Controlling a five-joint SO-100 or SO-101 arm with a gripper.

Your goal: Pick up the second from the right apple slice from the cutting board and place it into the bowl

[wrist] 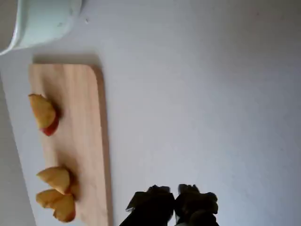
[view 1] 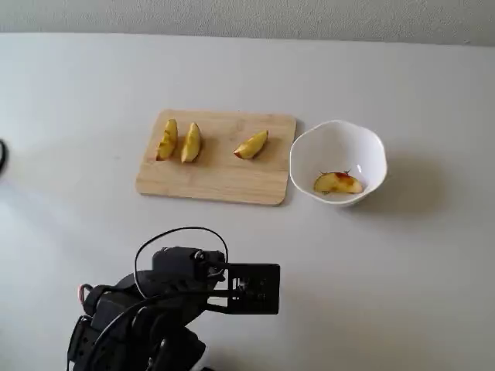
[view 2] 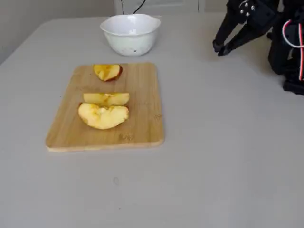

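Resting in bowl (view 1: 363, 143), apple slice (view 1: 338, 183), three wedges (view 1: 189, 143) on cutting board (view 1: 216, 174)

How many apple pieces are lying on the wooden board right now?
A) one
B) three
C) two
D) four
B. In a fixed view three yellow slices lie on the cutting board: two close together and one apart, while a fourth slice sits inside the bowl.
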